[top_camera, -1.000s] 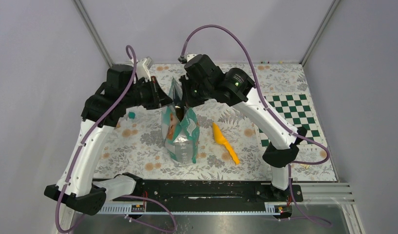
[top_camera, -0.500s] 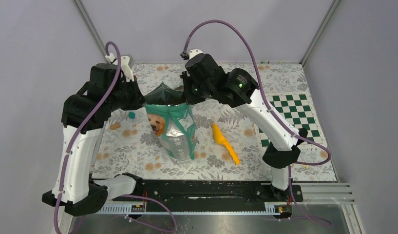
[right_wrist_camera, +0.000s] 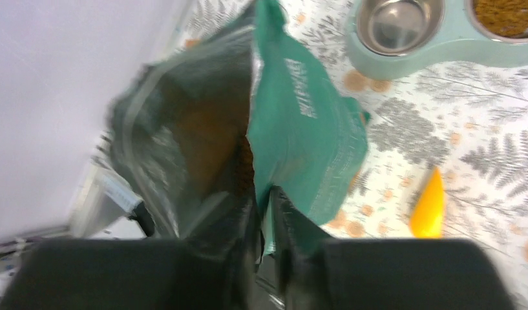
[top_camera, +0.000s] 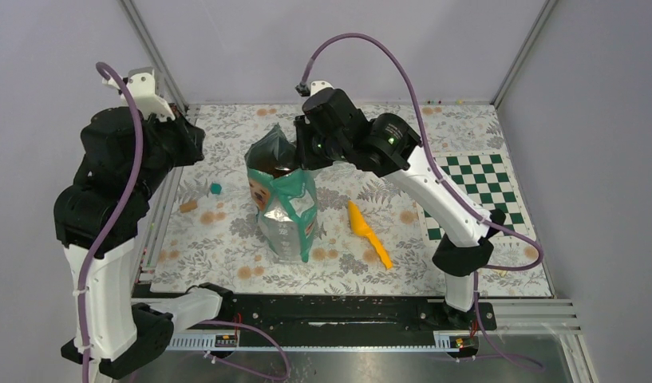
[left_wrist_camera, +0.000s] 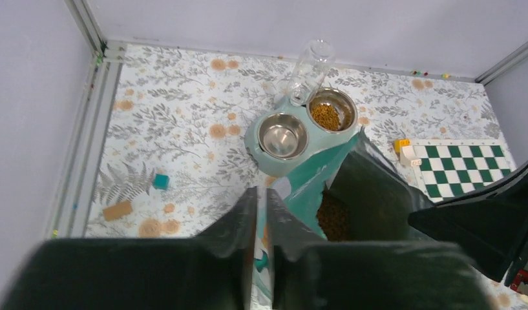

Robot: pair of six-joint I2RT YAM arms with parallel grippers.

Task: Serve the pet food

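Your left gripper (left_wrist_camera: 262, 194), nearly closed and empty, has released the bag (top_camera: 286, 215) and swung away left. Your right gripper (right_wrist_camera: 264, 194) alone pinches the rim, mouth open, pet food (left_wrist_camera: 333, 219) inside, likely ready for scooping.

Bright, even diffuse light, faint soft shadows; top view sharp; right wrist view motion-blurred, bag (right_wrist_camera: 306, 129) and pet food (right_wrist_camera: 206, 139) smeared; near fingers (left_wrist_camera: 232, 258) dark, defocused
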